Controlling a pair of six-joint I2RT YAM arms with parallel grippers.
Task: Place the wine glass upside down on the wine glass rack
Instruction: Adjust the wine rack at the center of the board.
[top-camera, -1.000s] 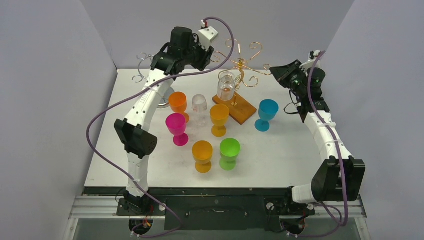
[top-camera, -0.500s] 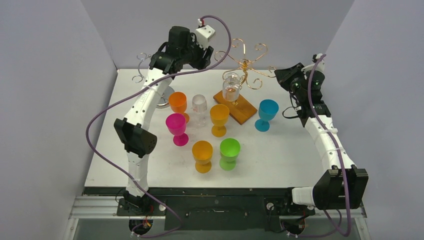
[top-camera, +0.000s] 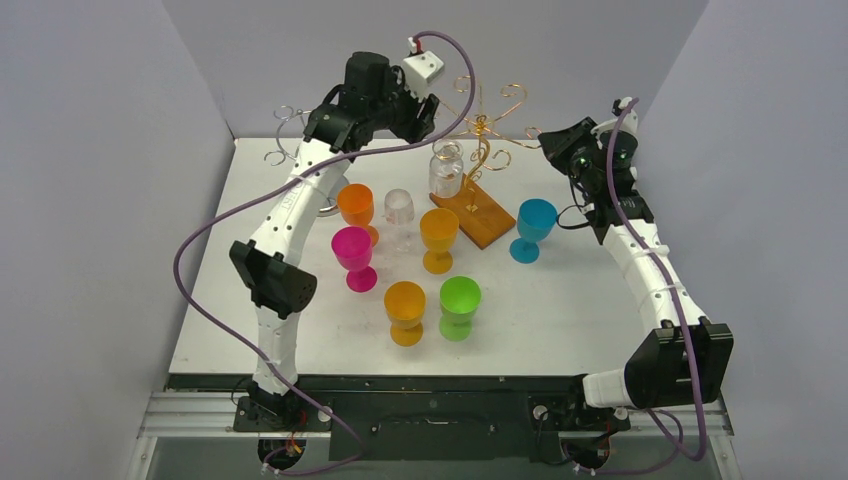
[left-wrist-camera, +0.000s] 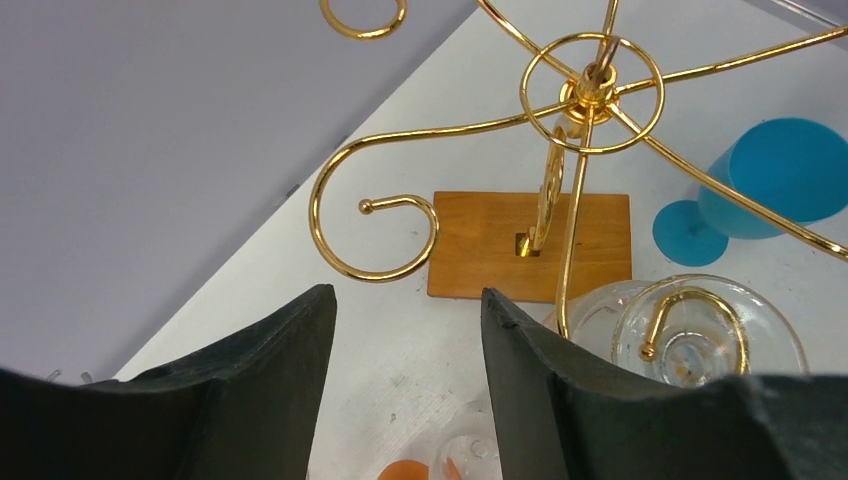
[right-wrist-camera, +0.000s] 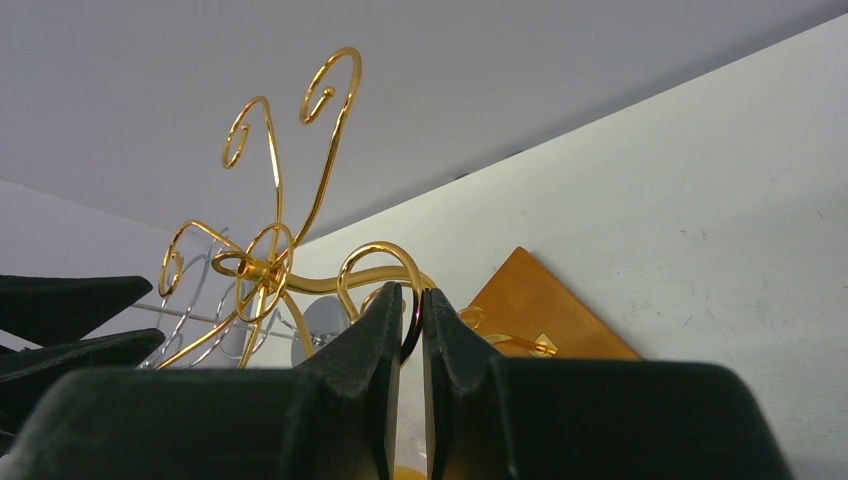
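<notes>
The gold wire rack (top-camera: 482, 125) stands on its wooden base (top-camera: 480, 215) at the back of the table. A clear wine glass (top-camera: 446, 168) hangs upside down from one of its arms. In the left wrist view the glass (left-wrist-camera: 700, 340) shows with its foot up and a gold hook around its stem. My left gripper (top-camera: 425, 108) is open and empty, just left of the rack (left-wrist-camera: 590, 95) and above it. My right gripper (top-camera: 545, 140) is shut on a gold loop of the rack (right-wrist-camera: 408, 300).
Several coloured glasses stand in front of the rack: orange (top-camera: 355, 205), clear (top-camera: 399, 210), amber (top-camera: 439, 232), pink (top-camera: 352, 250), orange (top-camera: 405, 305), green (top-camera: 460, 298) and blue (top-camera: 535, 222). A silver wire rack (top-camera: 285, 135) stands at the back left.
The rack top and the hanging glass swung right, then back left. My right gripper moved with the rack's arm. My left gripper stayed open beside the rack.
</notes>
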